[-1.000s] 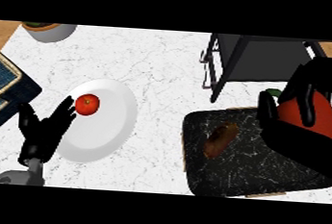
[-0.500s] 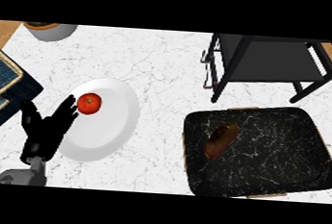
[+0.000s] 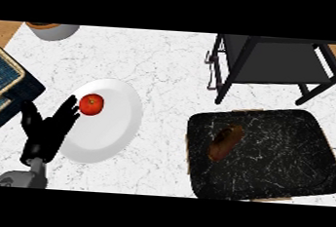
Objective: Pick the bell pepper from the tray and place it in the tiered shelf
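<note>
1. No words, labels, brand names, numbers or signs can be read anywhere in the head view.
2. The white plate (image 3: 116,127) is plain, with no print on it.
3. The black tray (image 3: 283,156) shows only pale marbled veins, not letters.
4. The dark shelf (image 3: 275,61) bears no marking.
5. The desk (image 3: 160,61) has only faint marble veining, no writing.

Open bench (image 3: 167,61) runs down the middle, between the white plate (image 3: 116,127) on the left and the dark tray (image 3: 283,161) on the right. The shelf (image 3: 275,61) stands just above the tray, its posts fencing that corner. The left hand (image 3: 46,130) rests open, overlapping the plate's left edge.
</note>
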`<state>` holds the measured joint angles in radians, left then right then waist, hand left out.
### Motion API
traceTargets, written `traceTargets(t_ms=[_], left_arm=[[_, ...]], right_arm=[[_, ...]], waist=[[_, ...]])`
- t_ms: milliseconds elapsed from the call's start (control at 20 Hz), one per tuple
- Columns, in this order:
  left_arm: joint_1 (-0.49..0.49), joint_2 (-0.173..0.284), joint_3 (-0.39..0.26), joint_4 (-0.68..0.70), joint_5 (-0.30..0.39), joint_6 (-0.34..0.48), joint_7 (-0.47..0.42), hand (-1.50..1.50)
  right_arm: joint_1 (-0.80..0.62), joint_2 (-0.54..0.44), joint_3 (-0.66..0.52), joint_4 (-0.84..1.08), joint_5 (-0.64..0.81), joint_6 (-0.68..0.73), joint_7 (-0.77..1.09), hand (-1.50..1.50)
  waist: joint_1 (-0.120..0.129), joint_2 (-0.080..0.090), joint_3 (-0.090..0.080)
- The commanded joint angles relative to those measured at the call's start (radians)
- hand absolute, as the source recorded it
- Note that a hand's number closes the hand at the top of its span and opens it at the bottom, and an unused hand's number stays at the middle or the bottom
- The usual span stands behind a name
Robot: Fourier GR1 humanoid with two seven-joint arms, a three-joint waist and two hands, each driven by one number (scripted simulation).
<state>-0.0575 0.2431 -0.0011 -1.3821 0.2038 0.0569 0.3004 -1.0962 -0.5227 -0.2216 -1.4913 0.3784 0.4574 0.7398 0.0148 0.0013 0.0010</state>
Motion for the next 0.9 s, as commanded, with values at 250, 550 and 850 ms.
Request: traceTargets(t_ms=[250,550,850], left_arm=[[-0.014,-0.024,0.0,0.05,-0.008,-0.022,-0.019,0.0],[-0.036,-0.026,0.011,0.063,-0.034,0.001,0.003,0.0],[0.017,0.01,0.034,-0.006,-0.002,-0.059,0.013,0.0]], right_arm=[[-0.058,-0.055,0.048,0.375,0.111,-0.071,-0.325,1.5],[-0.127,0.019,0.09,0.541,0.194,-0.201,-0.392,1.5],[-0.208,-0.03,0.072,0.709,0.229,-0.216,-0.485,1.5]], waist=[[0.008,0.007,-0.002],[0.008,0.006,-0.002],[0.012,0.004,-0.001]])
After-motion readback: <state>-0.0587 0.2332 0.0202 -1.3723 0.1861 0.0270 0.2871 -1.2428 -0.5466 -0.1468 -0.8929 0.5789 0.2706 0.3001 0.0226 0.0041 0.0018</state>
